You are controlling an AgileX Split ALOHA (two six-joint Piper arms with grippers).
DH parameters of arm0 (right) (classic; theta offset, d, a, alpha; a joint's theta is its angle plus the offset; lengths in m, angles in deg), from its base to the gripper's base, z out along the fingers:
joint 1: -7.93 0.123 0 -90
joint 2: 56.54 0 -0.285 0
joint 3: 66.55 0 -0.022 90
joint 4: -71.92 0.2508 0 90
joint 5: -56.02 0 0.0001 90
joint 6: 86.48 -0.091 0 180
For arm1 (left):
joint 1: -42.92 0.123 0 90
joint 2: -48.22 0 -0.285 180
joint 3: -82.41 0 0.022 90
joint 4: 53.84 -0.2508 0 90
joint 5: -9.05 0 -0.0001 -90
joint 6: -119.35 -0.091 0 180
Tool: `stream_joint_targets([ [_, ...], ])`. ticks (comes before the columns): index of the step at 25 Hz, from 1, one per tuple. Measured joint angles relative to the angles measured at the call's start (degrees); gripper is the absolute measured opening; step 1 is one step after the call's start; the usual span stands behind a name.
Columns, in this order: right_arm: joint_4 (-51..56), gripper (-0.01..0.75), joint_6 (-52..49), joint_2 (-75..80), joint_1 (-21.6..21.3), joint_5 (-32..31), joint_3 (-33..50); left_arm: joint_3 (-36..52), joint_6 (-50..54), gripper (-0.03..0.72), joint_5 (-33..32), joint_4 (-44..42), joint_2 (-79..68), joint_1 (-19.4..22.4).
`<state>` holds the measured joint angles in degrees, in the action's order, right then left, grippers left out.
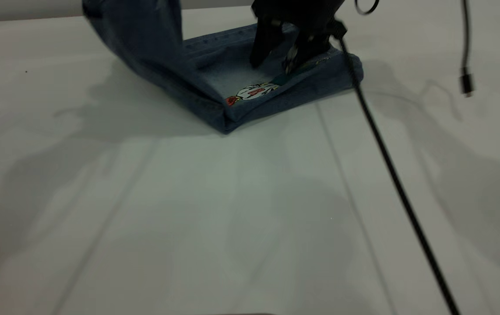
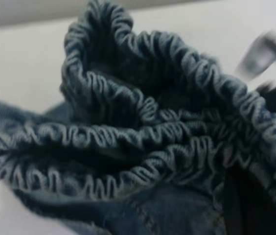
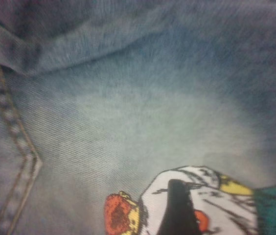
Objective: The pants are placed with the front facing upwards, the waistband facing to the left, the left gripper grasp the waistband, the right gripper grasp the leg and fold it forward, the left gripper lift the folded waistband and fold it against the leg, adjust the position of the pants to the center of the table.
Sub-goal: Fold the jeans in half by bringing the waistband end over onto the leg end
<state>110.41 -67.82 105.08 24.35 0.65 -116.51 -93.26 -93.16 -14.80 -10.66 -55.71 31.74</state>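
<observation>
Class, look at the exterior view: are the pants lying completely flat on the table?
No. The waistband end of the pants is lifted up off the table, while the right gripper hangs over the leg part.

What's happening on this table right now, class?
Two robot arms are folding small denim pants on a white table. The waistband end is lifted off the table at the exterior view's left, bunched close before the left wrist camera. The right gripper is down on the leg part lying flat, near a printed patch, fingers apart.
</observation>
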Motion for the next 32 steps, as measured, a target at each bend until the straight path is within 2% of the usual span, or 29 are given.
stream_joint_targets([
  [5, -0.1, 0.451, 0.0, 0.1, 0.6, -0.8, -0.8, -4.2, 0.0, 0.065, 1.7, 0.0, -3.2, -3.7],
  [9, -2.8, 0.451, -0.3, -2.0, -1.1, -1.9, -3.0, -6.9, -0.1, 0.066, 1.8, 0.0, -6.9, -5.0],
  [19, -10.3, 0.45, -7.0, -9.3, -11.0, -5.8, -9.5, -12.5, -1.6, 0.066, 3.4, 0.2, -16.5, -8.4],
  [27, -10.5, 0.45, -7.1, -11.4, -11.6, -6.9, -9.7, -23.9, -1.7, 0.066, 2.9, 0.3, -30.1, -10.8],
  [32, -11.7, 0.45, -7.1, -12.6, -11.6, -7.2, -9.7, -28.0, -1.6, 0.08, -0.4, 0.3, -35.3, -11.5],
])
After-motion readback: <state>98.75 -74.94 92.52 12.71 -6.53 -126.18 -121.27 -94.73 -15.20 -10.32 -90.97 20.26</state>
